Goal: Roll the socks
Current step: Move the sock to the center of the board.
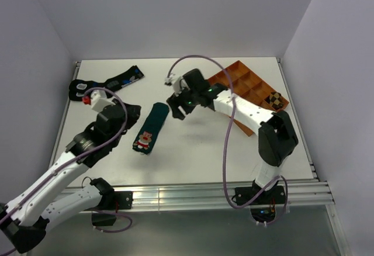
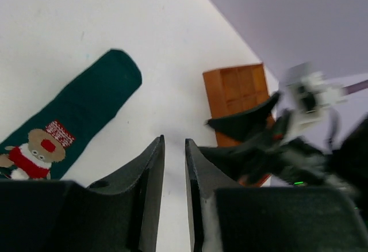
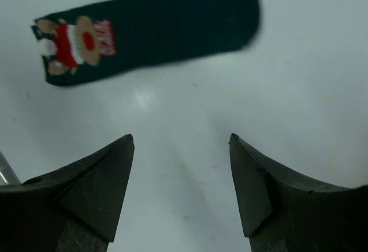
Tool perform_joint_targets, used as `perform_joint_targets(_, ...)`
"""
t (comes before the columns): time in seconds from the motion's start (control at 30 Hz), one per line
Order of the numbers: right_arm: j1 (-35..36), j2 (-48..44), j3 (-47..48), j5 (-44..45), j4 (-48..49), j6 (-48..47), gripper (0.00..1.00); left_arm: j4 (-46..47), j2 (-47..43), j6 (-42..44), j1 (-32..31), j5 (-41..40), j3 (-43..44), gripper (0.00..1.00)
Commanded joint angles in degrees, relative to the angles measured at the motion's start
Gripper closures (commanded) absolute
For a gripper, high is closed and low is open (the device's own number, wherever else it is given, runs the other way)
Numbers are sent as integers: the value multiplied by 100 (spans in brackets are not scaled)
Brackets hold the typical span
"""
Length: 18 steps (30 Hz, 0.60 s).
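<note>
The dark teal sock point(image 1: 151, 128) with a red-and-white cartoon figure lies flat and unrolled on the white table; it also shows in the left wrist view point(image 2: 80, 111) and the right wrist view point(image 3: 167, 27). The brown-and-black checkered sock point(image 1: 275, 100) sits bunched in a compartment of the brown tray point(image 1: 245, 86). My left gripper point(image 1: 133, 114) point(image 2: 173, 140) hovers just left of the teal sock's upper end, empty, with its jaws only narrowly apart. My right gripper point(image 1: 177, 109) point(image 3: 181, 137) is wide open and empty, just right of that same end.
One dark patterned sock lies at the back left. The brown compartment tray also shows in the left wrist view point(image 2: 236, 88) behind the right arm. White walls enclose the table on three sides.
</note>
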Motion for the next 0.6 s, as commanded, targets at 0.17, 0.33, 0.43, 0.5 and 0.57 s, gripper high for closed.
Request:
perform_joint_targets(0.17,1622,699,-156,717,1421,675,27,-1133,-715,-37,17,-981,1192,72)
perform_joint_targets(0.33,2177,1156,55,1008,1564,789,28,-1072,-847,323,17,-991,1650,71)
perform_joint_targets(0.43,2458,1279,47,1253,1729,781,28,-1010,-812,473,8,-929,1818,71)
perform_joint_targets(0.5,2678,1358,3,1394,1809,755,29,-957,-786,534,8,-885,1853,70)
perform_joint_targets(0.57,2827,1455,55,1543,1783,728,29,-861,-777,579,8,-841,1836,70)
